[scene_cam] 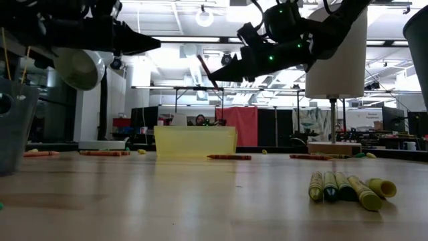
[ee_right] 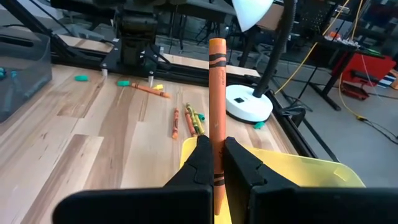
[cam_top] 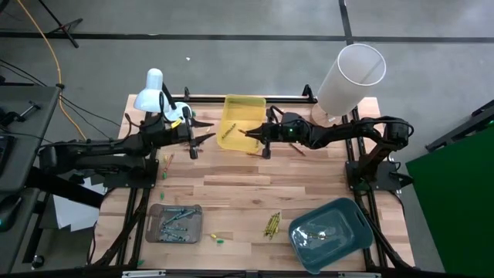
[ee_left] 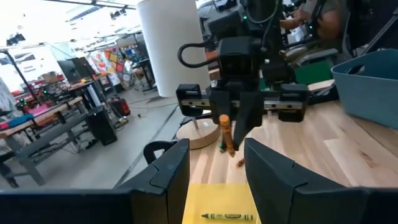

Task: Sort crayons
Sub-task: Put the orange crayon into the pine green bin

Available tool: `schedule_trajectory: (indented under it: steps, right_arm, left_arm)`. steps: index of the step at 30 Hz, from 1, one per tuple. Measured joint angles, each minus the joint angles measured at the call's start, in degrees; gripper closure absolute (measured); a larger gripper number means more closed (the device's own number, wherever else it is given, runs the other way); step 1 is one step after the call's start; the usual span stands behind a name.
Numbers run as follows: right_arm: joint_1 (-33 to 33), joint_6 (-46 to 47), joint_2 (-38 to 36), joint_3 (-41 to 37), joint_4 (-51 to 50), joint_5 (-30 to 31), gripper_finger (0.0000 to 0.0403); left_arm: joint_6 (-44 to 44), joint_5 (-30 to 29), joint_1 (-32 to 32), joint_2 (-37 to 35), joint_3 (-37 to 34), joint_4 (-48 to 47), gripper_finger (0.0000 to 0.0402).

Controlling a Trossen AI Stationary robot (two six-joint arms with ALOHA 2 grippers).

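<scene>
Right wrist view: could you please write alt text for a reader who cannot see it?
The right gripper is shut on an upright orange crayon above the yellow plastic tray. Beyond, more crayons lie on the light wooden table near a white lamp base.

- The right gripper [ee_right: 213, 163] pinches an orange crayon [ee_right: 216, 93] between its two dark fingers [ee_right: 194, 168]; the crayon stands upright.
- Below it lies a yellow tray [ee_right: 311, 168] on a wooden counter [ee_right: 93, 134].
- Loose crayons [ee_right: 189, 119] lie on the wood beyond the tray.
- A white lamp base [ee_right: 247, 102] sits near the counter's edge.
- A grey tray [ee_right: 25, 71] stands at one side.
</scene>
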Motion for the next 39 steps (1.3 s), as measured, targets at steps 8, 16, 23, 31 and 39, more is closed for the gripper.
schedule_trajectory:
  steps: [8,16,23,31,39]
  right_arm:
    - [0.15,0.02,-0.02,0.02,-1.20,-0.42,0.0402]
    - [0.11,0.00,-0.02,0.02,-3.08,-0.39,0.0402]
    - [0.11,-0.31,-0.02,0.02,-3.19,-0.39,0.0402]
    - [0.11,-2.57,-0.02,0.02,-3.58,-0.38,0.0402]
    - [0.11,-2.54,-0.02,0.02,-3.77,-0.37,0.0402]
  left_arm:
    - [-0.85,0.01,0.33,0.00,0.00,0.02,0.0261]
    - [0.63,-0.40,0.33,0.00,0.00,-0.02,0.0261]
    - [1.25,-0.45,0.33,0.00,0.00,-0.20,0.0261]
    - [2.11,-0.47,0.33,0.00,0.00,-1.44,0.0261]
    - [2.19,-0.49,0.31,0.00,0.00,-1.49,0.0261]
